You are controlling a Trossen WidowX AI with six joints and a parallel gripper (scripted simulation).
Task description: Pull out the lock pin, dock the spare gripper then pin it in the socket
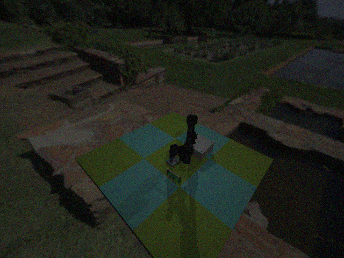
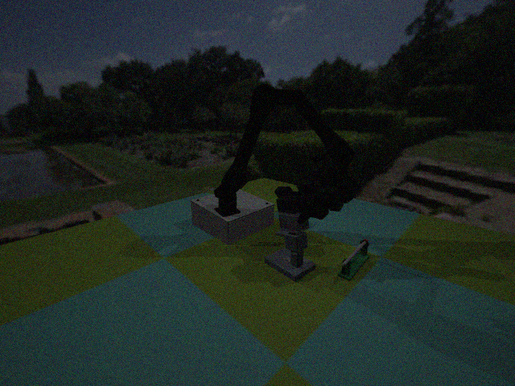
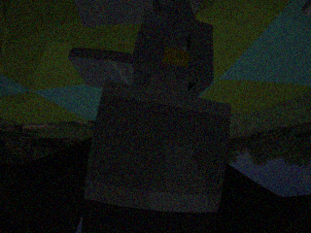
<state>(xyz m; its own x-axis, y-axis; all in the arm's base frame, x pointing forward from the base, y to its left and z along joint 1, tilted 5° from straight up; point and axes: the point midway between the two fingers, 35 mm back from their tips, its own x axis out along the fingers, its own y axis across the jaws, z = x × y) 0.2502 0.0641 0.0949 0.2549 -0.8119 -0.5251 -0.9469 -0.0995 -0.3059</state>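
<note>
My gripper (image 2: 290, 207) (image 3: 154, 149) is shut on the grey block-shaped body of the spare gripper (image 2: 293, 223) (image 3: 157, 141). It holds this body upright over the grey mount's socket (image 2: 295, 240) (image 3: 170, 73). The spare gripper's lower end meets the socket top; the dark frames do not show how deep the spigot sits. The socket stands on a flat base plate (image 2: 279, 262) (image 1: 169, 163) and has a side ledge. The lock pin (image 2: 356, 252), with a red end, seems to lie along the top of a green holder (image 2: 348, 272) (image 1: 173, 176), apart from the mount.
The arm's pale box-shaped base (image 1: 203, 144) (image 2: 249, 226) stands behind the mount. The green holder is close beside the mount, to its right in the exterior view. All stand on a green and teal checkered mat (image 1: 205, 180) (image 2: 208, 299).
</note>
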